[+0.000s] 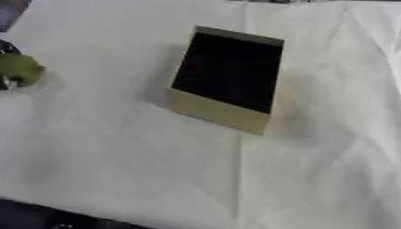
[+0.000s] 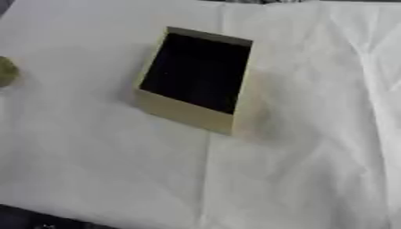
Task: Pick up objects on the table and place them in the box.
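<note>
One open tan cardboard box (image 1: 227, 80), rectangular, dark inside, mid-table on creased white cloth (image 1: 117, 156), one round yellow-green object (image 1: 19, 69) at left edge, left hand (image 1: 6, 49) barely visible there, finger state unclear.

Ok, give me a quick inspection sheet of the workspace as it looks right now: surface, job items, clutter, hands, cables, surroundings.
Surface: table under a white cloth, creased, with a fold line running down from the box.
Job's things: open cardboard box near the centre, its inside dark so contents cannot be told; a yellow-green round object at the left edge.
Clutter: nothing seen.
Hands: something dark shows beside the green object at the left edge; cannot tell if it is the left hand. Right hand not in view.
Cables: nothing seen.
Surroundings: dark strip past the table's near edge, lower left.
</note>
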